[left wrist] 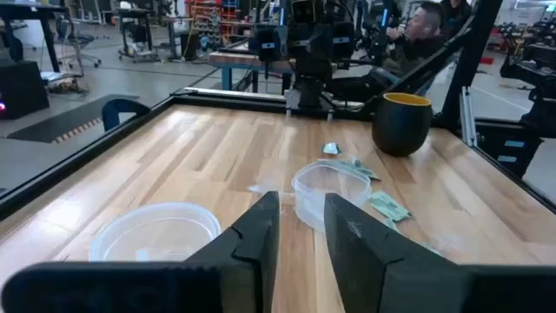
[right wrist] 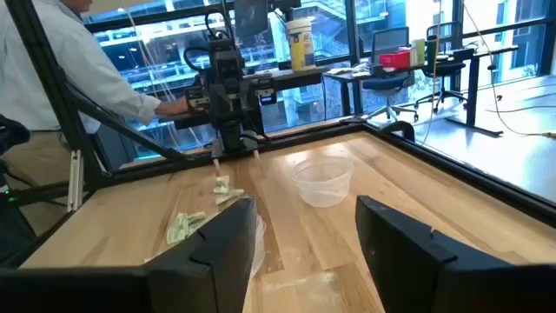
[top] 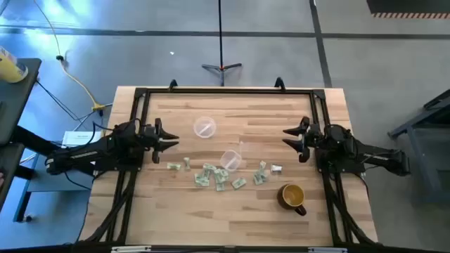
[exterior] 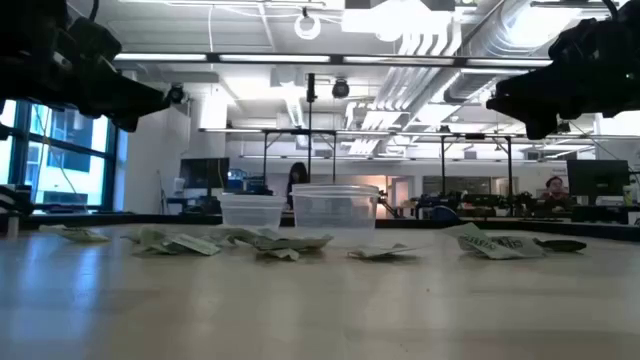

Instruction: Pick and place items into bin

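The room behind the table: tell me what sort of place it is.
Most likely a robotics lab or workshop in an open industrial hall. The low view shows exposed ceiling ducts, the right wrist view desks with monitors, and the high view a bare concrete floor.

The left claw (top: 171, 144) and the right claw (top: 289, 134) are hanging in the air, open, facing each other, holding nothing.

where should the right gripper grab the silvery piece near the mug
Probably straight from above, closing across its short sides. The silvery piece lies flat on the table, apart from the green pieces and the mug, so there is room for the right gripper's open fingers around it.
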